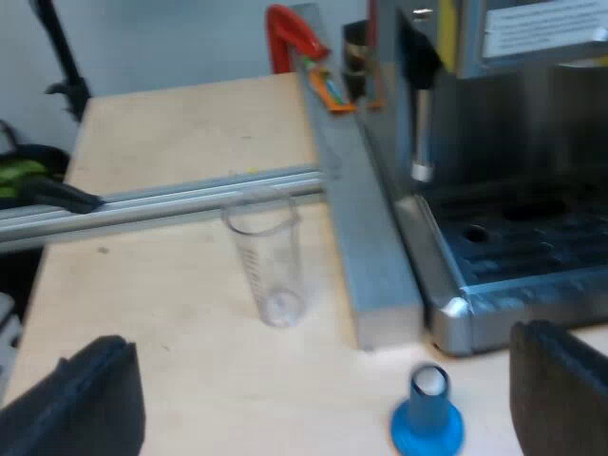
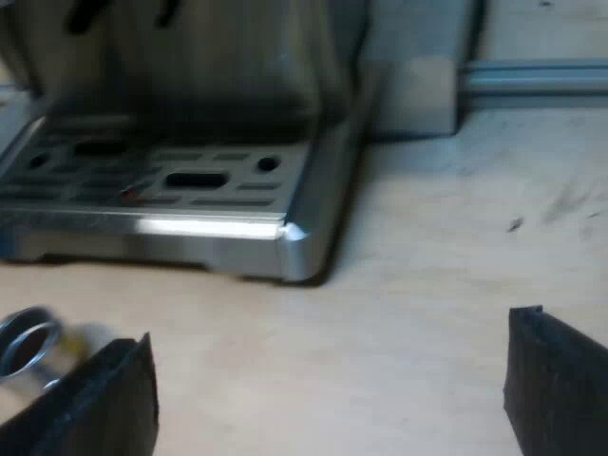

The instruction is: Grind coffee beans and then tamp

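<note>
Wooden table [image 2: 427, 285]; half-seen metal ring [image 2: 24, 344].

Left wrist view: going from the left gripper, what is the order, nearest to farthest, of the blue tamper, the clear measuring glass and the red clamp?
1. Blue tamper, standing close by the left gripper's open fingers.
2. Clear measuring glass, upright before the grey metal rail.
3. Red clamp, farthest, past that rail.

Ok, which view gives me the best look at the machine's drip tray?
The right wrist view: the drip tray lies close ahead, its slots and shiny front corner plain. The left wrist view takes the drip tray from one side, partly cut off, beyond the blue tamper.
</note>
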`<state>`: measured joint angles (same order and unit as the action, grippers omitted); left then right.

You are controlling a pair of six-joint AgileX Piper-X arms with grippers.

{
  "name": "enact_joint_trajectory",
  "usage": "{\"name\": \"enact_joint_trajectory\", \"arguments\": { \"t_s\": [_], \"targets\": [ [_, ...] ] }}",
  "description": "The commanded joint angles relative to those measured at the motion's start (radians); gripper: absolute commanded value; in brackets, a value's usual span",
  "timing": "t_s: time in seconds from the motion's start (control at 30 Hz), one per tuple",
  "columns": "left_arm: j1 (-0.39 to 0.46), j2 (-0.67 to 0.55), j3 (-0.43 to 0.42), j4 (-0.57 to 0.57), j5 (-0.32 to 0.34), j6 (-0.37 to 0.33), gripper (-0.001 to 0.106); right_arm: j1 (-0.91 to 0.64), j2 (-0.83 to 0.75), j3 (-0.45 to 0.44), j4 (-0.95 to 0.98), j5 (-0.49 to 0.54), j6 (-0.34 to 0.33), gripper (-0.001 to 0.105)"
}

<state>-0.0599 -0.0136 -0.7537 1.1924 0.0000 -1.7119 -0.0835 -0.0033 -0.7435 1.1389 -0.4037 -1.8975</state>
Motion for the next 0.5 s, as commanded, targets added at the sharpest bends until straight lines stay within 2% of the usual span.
{"name": "enact_joint_trajectory", "arguments": {
  "t_s": [0.03, 0.23, 0.5],
  "targets": [
    [-0.001, -0.139, 0.042, -0.090, -0.035, 0.001, 0.079, -0.004, -0.050, 0.040, -0.060, 0.051, -0.011, 0.076],
    [-0.001, -0.139, 0.138, -0.191, -0.035, 0.001, 0.079, -0.004, -0.050, 0.117, -0.107, 0.072, -0.010, 0.076],
    [-0.001, -0.139, 0.235, -0.172, -0.035, 0.001, 0.079, -0.004, -0.050, 0.178, -0.110, 0.072, -0.007, 0.076]
  ]
}}
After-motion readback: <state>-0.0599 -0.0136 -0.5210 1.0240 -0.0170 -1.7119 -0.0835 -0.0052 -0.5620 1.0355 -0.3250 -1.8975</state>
